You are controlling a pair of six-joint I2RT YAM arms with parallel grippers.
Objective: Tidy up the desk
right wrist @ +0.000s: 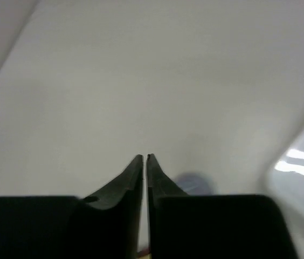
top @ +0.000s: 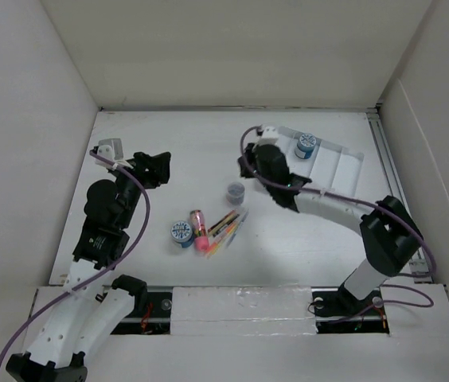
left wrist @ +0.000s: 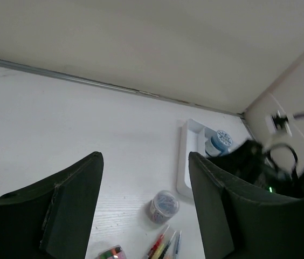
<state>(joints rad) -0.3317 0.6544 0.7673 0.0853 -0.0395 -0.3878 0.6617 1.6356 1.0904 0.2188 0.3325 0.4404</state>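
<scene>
The desk [top: 169,135] is a white tabletop. Near its middle lie a small clear jar of paper clips [top: 235,192] [left wrist: 164,205], a blue-lidded jar [top: 181,234], a pink striped item [top: 199,230] and a fan of coloured pens [top: 226,227] [left wrist: 165,245]. My left gripper [top: 161,167] [left wrist: 144,156] hovers at the left, open and empty. My right gripper [top: 258,159] [right wrist: 145,157] is shut with nothing between its fingers, beside the left end of the white tray [top: 340,165] [left wrist: 183,162].
A second blue-lidded jar [top: 306,146] [left wrist: 218,142] stands in the tray's left compartment. White walls enclose the desk at the back and on both sides. The right arm's purple cable [top: 328,197] runs along its forearm.
</scene>
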